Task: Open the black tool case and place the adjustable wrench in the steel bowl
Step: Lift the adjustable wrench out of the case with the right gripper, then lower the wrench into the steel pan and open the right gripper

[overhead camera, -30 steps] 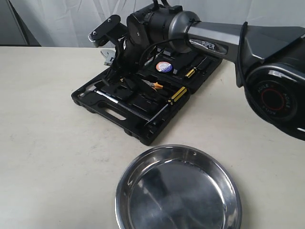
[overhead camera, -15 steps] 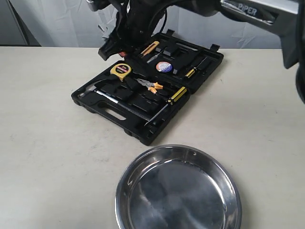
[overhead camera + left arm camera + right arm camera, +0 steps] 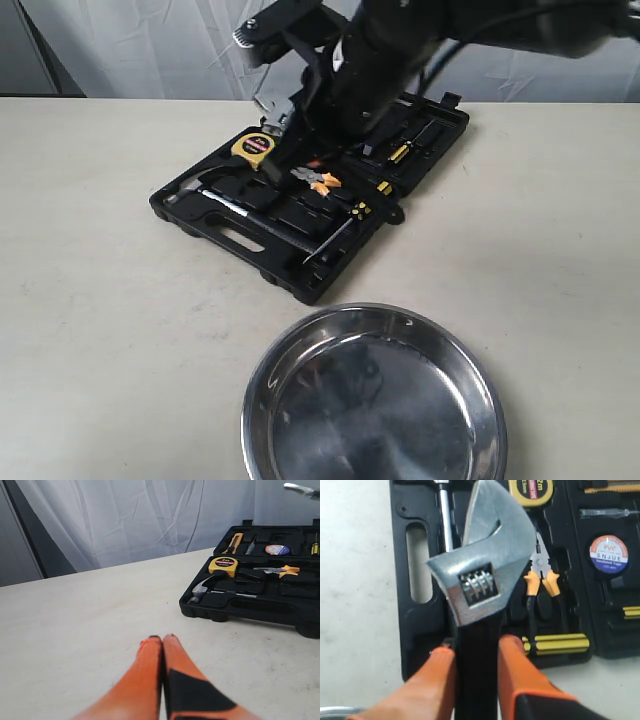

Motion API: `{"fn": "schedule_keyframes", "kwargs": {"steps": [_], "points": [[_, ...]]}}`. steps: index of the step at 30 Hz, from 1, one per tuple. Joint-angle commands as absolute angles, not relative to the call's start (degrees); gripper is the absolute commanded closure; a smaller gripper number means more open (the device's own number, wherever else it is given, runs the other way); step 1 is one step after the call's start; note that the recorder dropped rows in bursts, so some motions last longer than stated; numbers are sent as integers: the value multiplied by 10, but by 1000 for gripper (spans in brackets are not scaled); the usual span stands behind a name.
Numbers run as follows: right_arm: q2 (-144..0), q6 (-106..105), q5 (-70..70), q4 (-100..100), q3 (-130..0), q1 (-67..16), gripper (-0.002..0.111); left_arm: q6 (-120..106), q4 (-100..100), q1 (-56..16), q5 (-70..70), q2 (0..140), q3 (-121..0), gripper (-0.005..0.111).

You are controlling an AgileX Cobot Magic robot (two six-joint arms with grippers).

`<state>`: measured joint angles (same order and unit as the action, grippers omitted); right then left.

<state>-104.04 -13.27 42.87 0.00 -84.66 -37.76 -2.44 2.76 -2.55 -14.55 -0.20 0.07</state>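
Right wrist view: right pincer (image 3: 475,649) pinches the wrench (image 3: 485,565) by its black handle, shiny steel head over the matte case (image 3: 417,625); left pincer (image 3: 161,639) pressed together.

Directly beneath the right claw (image 3: 475,647), clamped on the adjustable wrench (image 3: 487,555), the open black tool case (image 3: 270,265) lies with its tools low in their recesses; lower and past the case's handle edge, bare desk (image 3: 100,300) runs unblocked to the wide steel bowl (image 3: 482,385); ahead of the left claw (image 3: 161,639), fingers pressed together, only bare desk before the case.
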Motion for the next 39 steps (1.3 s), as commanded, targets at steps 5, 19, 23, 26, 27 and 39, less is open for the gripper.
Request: {"fn": "schedule_keyframes", "kwargs": {"steps": [5, 19, 23, 26, 27, 39], "points": [[-895, -82, 392, 5, -641, -374, 109, -22, 27, -24, -137, 0, 0, 106], [-895, -98, 374, 173, -470, -468, 109, -22, 27, -24, -137, 0, 0, 106], [-895, -90, 285, 161, -415, -467, 109, -22, 27, -24, -137, 0, 0, 106], [-895, -90, 247, 174, -397, -467, 109, -22, 27, -24, -137, 0, 0, 106], [-895, -90, 239, 174, -395, -467, 109, -22, 27, -24, -137, 0, 0, 106], [-949, -90, 201, 186, -391, -467, 72, -22, 27, -24, -137, 0, 0, 106]]}}
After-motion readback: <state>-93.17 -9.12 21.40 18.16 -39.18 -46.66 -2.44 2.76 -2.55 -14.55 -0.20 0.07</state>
